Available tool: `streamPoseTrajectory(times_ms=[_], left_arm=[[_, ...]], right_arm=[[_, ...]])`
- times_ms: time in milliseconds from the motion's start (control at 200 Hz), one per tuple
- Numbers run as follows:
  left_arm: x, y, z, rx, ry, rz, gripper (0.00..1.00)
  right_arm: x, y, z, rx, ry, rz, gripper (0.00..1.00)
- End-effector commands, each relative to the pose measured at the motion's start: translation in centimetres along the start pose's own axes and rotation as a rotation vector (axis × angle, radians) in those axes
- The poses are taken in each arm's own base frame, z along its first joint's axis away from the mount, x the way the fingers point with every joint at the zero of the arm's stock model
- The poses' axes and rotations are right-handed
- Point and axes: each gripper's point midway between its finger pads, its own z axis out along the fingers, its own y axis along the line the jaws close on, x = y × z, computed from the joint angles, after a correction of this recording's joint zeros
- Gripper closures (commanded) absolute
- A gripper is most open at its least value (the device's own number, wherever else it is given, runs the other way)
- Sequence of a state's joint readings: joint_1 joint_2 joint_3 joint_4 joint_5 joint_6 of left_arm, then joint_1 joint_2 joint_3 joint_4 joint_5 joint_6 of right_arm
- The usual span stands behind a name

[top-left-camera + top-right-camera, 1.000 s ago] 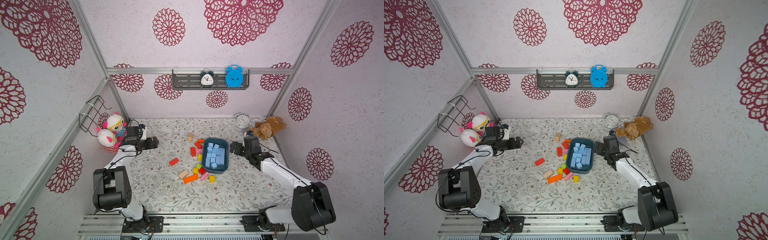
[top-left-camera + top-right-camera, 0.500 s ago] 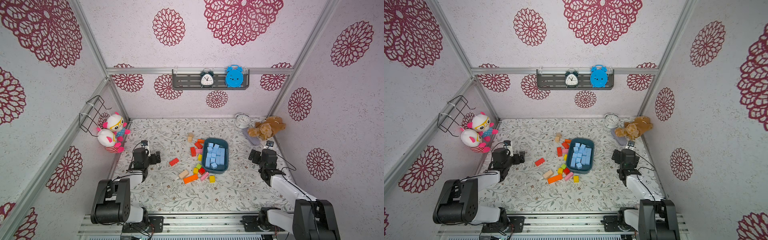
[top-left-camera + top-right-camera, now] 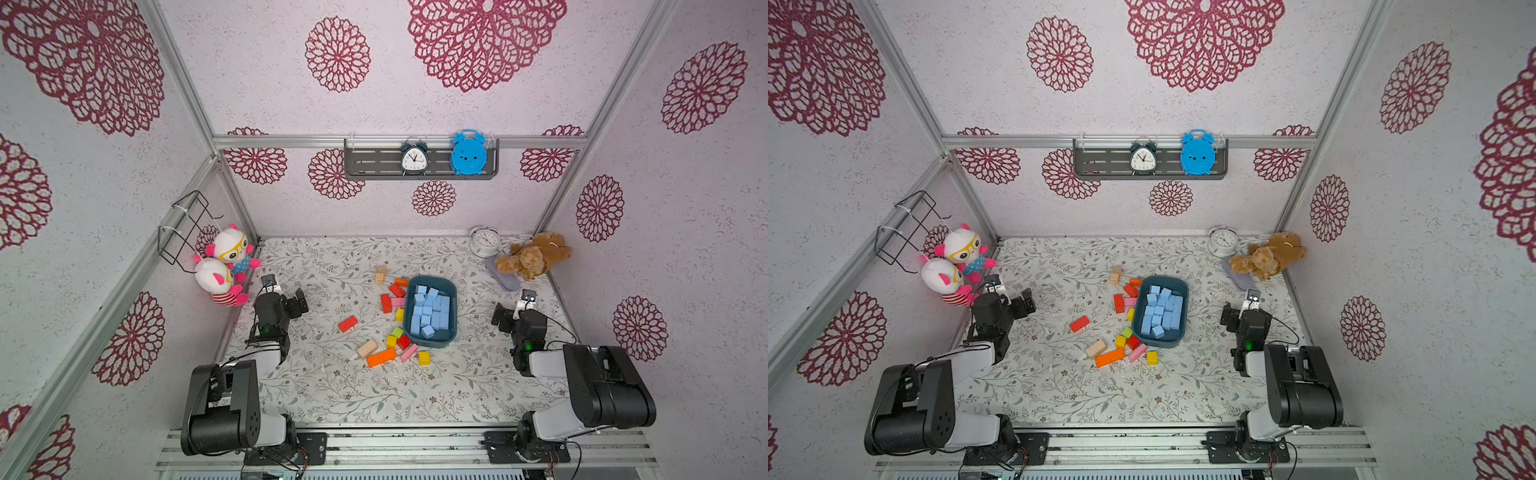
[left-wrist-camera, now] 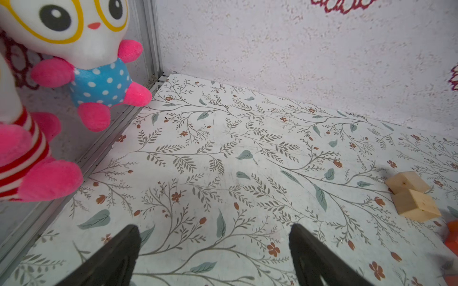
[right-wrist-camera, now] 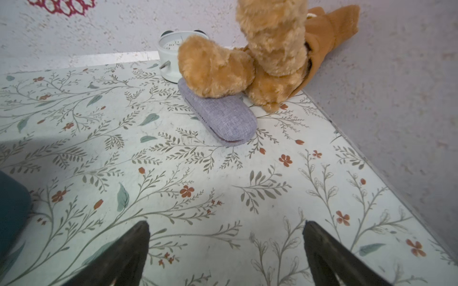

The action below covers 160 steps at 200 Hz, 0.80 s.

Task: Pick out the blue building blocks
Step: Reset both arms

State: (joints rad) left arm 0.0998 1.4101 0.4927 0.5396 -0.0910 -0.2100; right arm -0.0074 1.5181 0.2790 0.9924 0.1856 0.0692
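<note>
Teal tub (image 5: 11, 213) — one corner only; right fingers (image 5: 124, 255) — bases off-frame

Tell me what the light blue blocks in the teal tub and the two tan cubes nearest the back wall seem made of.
The light blue blocks: matte, even colour, no shine or grain; painted wood or foam, cannot tell which.
The two tan cubes: likely bare unfinished wood; pale faces with faint grain.

Building blocks (image 3: 430, 313) lie in the tub (image 3: 434, 343); loose blocks (image 3: 382, 357) spread left of it — bear (image 3: 534, 255) far behind, right.

Teddy bear (image 3: 536, 255), white clock (image 3: 483, 240), plush doll (image 3: 230, 249)
</note>
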Motion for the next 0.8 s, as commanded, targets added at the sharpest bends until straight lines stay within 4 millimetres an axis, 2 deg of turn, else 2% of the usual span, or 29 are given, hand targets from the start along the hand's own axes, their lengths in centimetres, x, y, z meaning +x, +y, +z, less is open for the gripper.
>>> streamPoseTrajectory(times_ms=[0, 85, 170, 235, 300, 410, 470, 555, 595, 675, 735, 795], left_arm=[[-0.9, 0.3, -0.2, -0.031, -0.044, -0.011, 0.03], [-0.9, 0.7, 0.0, -0.056, -0.034, -0.022, 0.03], [-1.1, 2.6, -0.4, -0.148, -0.041, 0.037, 0.03], [-0.9, 3.9, -0.5, -0.172, -0.021, 0.018, 0.03], [-0.9, 3.7, -0.3, -0.141, -0.017, 0.005, 0.03], [-1.6, 2.1, 0.1, -0.050, -0.080, 0.024, 0.03], [-1.8, 2.7, 0.2, -0.079, -0.117, 0.028, 0.03], [0.5, 2.9, 0.6, -0.089, -0.137, 0.037, 0.02], [-0.5, 2.5, 0.0, -0.115, -0.225, 0.058, 0.03], [0.1, 4.8, 0.7, -0.231, -0.112, -0.020, 0.03], [-0.3, 4.7, 0.3, -0.233, -0.172, -0.008, 0.03], [-0.2, 4.8, 0.1, -0.235, -0.161, -0.008, 0.03]], right_arm=[[-3.2, -0.1, -1.6, 0.001, -0.195, 0.025, 0.01], [-3.3, -0.5, -1.8, 0.023, -0.210, 0.031, 0.01], [-3.3, -0.4, -1.2, 0.034, -0.182, 0.024, 0.01], [-3.3, -0.3, -0.9, 0.048, -0.173, 0.012, 0.01], [-3.3, -0.1, -0.8, 0.055, -0.167, -0.001, 0.01], [-3.3, 0.0, -0.9, 0.055, -0.169, -0.003, 0.01], [-3.3, 0.0, -0.9, 0.055, -0.168, -0.005, 0.01], [-3.3, 0.0, -0.9, 0.055, -0.168, -0.005, 0.01], [-3.3, 0.0, -0.9, 0.055, -0.167, -0.005, 0.01], [-3.3, 0.0, -0.9, 0.055, -0.168, -0.006, 0.01], [-3.3, 0.0, -0.9, 0.056, -0.167, -0.007, 0.01], [-3.3, 0.0, -0.9, 0.055, -0.168, -0.008, 0.01]])
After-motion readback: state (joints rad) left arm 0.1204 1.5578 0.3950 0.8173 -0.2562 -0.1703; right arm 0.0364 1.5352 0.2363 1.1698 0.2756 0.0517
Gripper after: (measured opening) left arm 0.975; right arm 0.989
